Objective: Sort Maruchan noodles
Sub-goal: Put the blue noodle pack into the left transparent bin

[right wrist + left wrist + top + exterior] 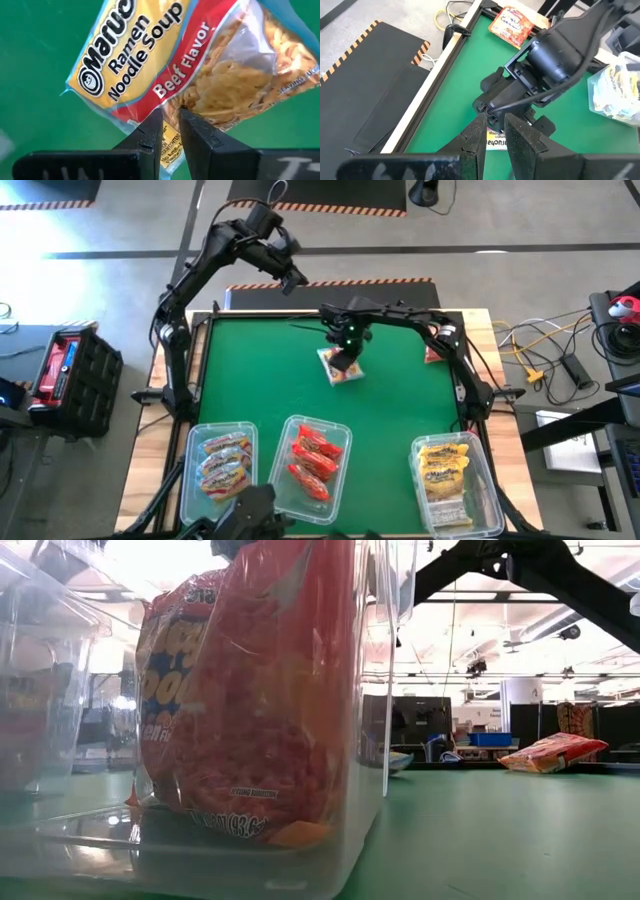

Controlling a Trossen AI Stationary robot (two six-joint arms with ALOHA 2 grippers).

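The right end effector (170, 125) is nearly shut just above the beef packet (190, 65) at the bench (260, 370) centre; once the packet is gripped, carry it steadily to the left bin (316, 456), since a thin grip may slip. The left end effector (493, 135), shut and empty, waits raised at the rear.
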